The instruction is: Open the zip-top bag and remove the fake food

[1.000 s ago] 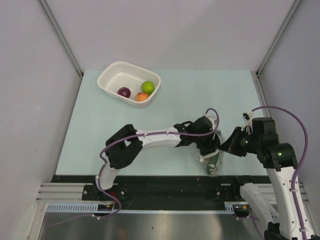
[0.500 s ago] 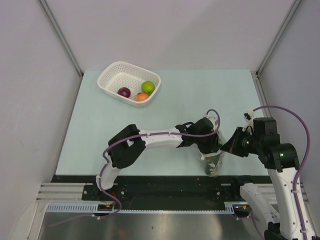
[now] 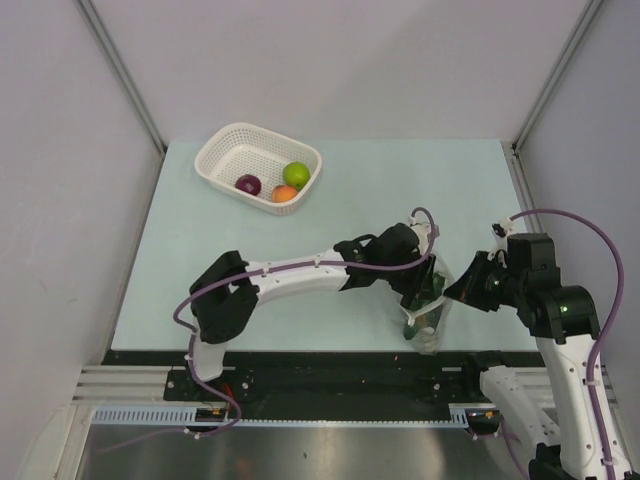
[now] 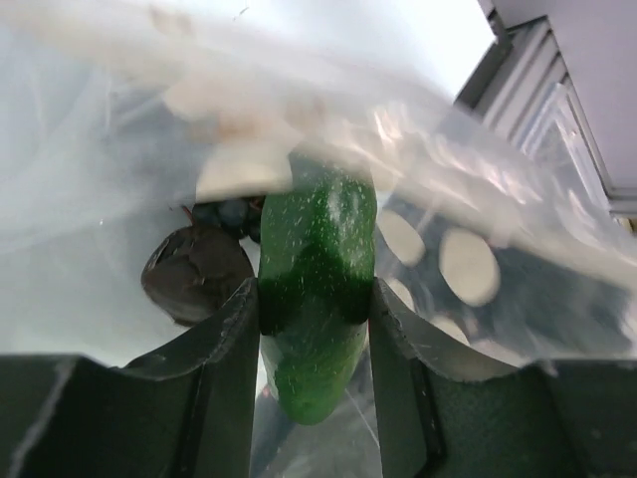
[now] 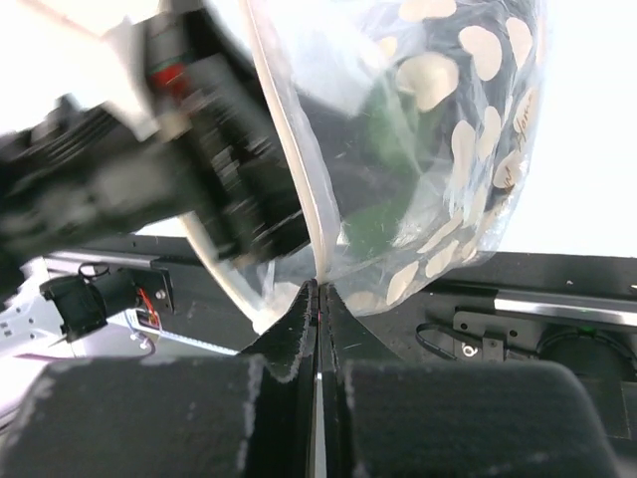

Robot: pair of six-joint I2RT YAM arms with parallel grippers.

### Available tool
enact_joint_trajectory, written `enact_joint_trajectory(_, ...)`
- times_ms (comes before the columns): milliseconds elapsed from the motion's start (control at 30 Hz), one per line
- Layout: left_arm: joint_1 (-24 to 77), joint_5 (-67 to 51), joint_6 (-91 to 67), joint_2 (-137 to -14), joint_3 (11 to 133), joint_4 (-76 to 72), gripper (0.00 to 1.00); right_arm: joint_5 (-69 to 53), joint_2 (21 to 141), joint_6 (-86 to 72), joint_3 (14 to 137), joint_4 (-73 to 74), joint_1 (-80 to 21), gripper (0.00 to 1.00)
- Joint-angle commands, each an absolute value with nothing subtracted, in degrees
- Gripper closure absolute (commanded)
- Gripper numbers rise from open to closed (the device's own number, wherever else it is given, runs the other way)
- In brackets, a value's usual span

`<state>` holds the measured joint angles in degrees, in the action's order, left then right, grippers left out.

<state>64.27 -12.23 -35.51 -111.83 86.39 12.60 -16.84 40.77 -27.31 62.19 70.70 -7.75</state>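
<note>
The zip-top bag (image 3: 432, 322), clear with a dark white-dotted panel (image 5: 468, 119), stands near the table's front edge. My left gripper (image 4: 315, 299) reaches into its mouth and is shut on the dark green cucumber (image 4: 317, 269), which stands between both fingers. Dark grapes (image 4: 227, 213) and a dark rounded piece (image 4: 194, 274) lie deeper in the bag. My right gripper (image 5: 320, 289) is shut on the bag's rim and holds it up. In the overhead view the left gripper (image 3: 418, 290) is at the bag's top, the right gripper (image 3: 456, 292) just to its right.
A white perforated basket (image 3: 222, 150) at the back left holds a lime-green ball (image 3: 295, 175), an orange-red fruit (image 3: 284, 194) and a purple onion-like piece (image 3: 248, 185). The dark front rail (image 3: 330, 365) runs right below the bag.
The left jaws have closed onto the cucumber, and the left wrist has risen slightly. The bag's top has shifted with it. The right gripper stays shut on the bag.
</note>
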Motion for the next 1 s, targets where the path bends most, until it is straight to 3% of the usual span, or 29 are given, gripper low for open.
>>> enact_joint_trajectory(0,64.3,-12.7,-31.6,-104.8,83.3,11.2,1.00,-14.2,41.7,-29.5,62.7,67.2,-7.5,1.00)
enact_joint_trajectory(433,64.3,-15.2,-26.0,-94.2,75.9,6.2,1.00,-12.2,41.8,-35.3,60.4,63.9,-7.2,1.00)
enact_joint_trajectory(967,59.1,-17.8,-29.1,-91.6,82.6,-1.9,1.00,-18.1,42.5,-31.2,60.0,64.0,-7.0,1.00)
